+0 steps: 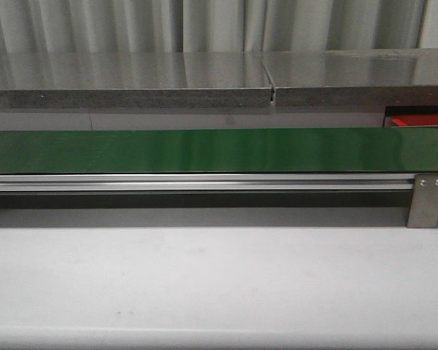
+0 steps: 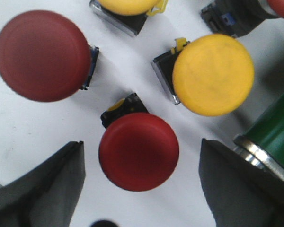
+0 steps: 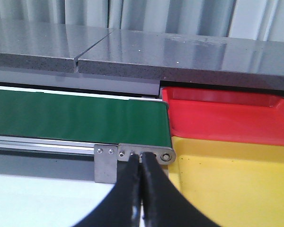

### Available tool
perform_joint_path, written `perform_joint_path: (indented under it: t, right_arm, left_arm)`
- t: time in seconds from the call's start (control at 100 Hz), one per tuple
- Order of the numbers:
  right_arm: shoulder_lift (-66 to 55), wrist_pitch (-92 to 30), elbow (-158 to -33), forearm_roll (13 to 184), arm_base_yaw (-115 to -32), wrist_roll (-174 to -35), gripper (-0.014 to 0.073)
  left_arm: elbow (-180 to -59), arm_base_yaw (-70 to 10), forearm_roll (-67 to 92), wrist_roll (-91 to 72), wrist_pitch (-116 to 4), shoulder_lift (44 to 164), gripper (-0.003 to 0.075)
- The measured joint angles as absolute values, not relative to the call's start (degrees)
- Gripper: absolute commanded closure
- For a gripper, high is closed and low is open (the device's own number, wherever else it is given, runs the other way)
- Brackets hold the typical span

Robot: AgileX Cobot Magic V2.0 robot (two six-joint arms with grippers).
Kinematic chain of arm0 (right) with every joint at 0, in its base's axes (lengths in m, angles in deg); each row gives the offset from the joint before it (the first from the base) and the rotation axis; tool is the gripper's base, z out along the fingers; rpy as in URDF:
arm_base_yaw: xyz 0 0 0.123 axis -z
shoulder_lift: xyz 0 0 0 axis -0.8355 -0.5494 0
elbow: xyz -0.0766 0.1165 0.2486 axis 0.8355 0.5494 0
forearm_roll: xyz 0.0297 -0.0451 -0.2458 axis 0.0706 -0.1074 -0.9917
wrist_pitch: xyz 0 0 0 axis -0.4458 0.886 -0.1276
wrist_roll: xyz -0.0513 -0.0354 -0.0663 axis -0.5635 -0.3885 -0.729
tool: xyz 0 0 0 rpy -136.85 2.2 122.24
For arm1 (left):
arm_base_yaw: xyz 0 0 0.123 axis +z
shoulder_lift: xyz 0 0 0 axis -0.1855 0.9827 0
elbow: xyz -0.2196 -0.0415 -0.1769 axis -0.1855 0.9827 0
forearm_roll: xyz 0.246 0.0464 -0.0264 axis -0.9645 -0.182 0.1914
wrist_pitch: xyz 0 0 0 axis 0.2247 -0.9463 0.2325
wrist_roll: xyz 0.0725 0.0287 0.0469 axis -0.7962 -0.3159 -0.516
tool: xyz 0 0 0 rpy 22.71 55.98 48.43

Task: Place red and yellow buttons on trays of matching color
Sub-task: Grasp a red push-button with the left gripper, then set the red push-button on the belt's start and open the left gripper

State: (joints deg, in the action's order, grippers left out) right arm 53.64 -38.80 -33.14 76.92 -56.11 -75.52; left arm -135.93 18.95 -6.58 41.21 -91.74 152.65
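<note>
In the left wrist view my left gripper (image 2: 141, 177) is open above a white surface, its dark fingers (image 2: 42, 189) standing on either side of a red button (image 2: 138, 151) without touching it. A larger red button (image 2: 42, 56) and a yellow button (image 2: 213, 74) lie beyond it, and another yellow button (image 2: 129, 5) shows at the frame edge. In the right wrist view my right gripper (image 3: 141, 158) is shut on nothing, hanging in front of the end of the green conveyor belt (image 3: 75, 116). The red tray (image 3: 227, 116) and the yellow tray (image 3: 236, 189) sit side by side past the belt's end.
The green conveyor belt's end with its metal rail (image 2: 270, 142) lies close to one left finger. A dark button body (image 2: 227, 19) lies further off. The front view shows the green belt (image 1: 204, 149), its metal end bracket (image 1: 425, 198), the white table (image 1: 204, 284), a grey shelf (image 1: 131, 80) and a red corner (image 1: 420, 122).
</note>
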Motion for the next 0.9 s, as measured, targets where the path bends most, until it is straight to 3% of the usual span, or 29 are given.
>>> perform_joint_path:
  t: [0.24, 0.35, 0.6, 0.9]
  right_arm:
    - [53.6, -38.8, -33.1, 76.9, -56.1, -75.5, 0.066]
    - [53.6, -38.8, -33.1, 76.9, -56.1, -75.5, 0.066]
    - [53.6, -38.8, -33.1, 76.9, -56.1, -75.5, 0.066]
    - [53.6, -38.8, -33.1, 76.9, -56.1, -75.5, 0.066]
  left_arm:
    - [-136.1, 19.7, -6.6, 41.2, -91.1, 152.8, 0.0498]
    - [-136.1, 19.7, -6.6, 41.2, -91.1, 152.8, 0.057]
    - [-136.1, 19.7, -6.6, 41.1, -92.0, 151.8, 0.0584]
    - [-136.1, 19.7, -6.6, 38.6, -95.1, 141.2, 0.0584]
